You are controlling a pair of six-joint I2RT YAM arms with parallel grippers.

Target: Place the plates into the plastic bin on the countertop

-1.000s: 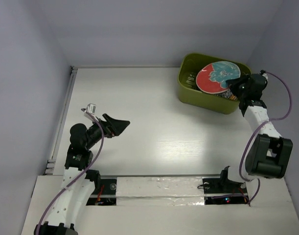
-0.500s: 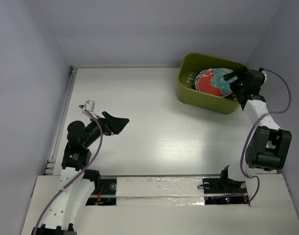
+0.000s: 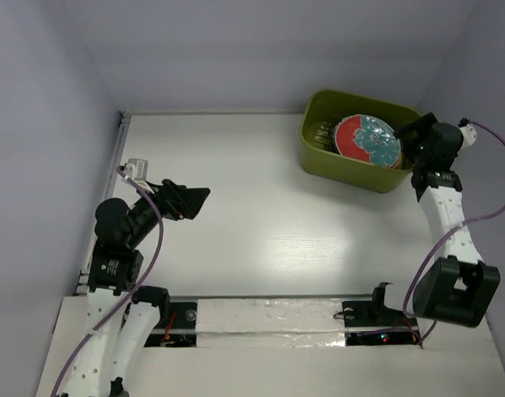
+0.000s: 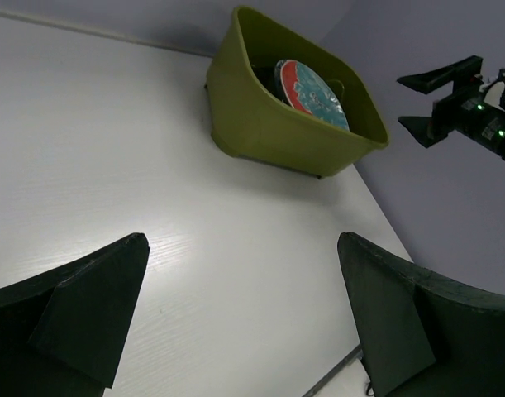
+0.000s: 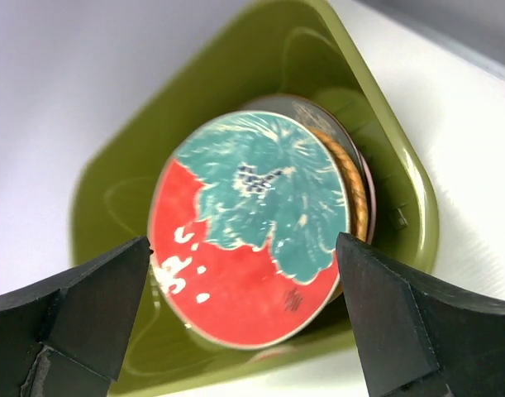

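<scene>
The plastic bin (image 4: 269, 124) looked like smooth moulded plastic with a soft sheen. The floral plate (image 5: 252, 223) had a glossy glazed face, and the orange plate (image 5: 354, 190) edging out behind it looked wood-grained. The countertop (image 3: 260, 223) was white, faintly wood-grained and satin. The left gripper (image 4: 242, 241) had matt black fingers (image 4: 87, 322).

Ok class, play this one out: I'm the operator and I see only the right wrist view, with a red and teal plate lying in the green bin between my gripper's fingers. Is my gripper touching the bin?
Observer: No. The left wrist view shows the right gripper open in the air, apart from the plastic bin.
Operator: Where is the other arm?
Observer: The left gripper is open and empty over the countertop, far to the left of the bin.
Operator: Is anything out on the countertop?
Observer: The top view shows no plate there; the red-teal plate lies inside the bin.
</scene>
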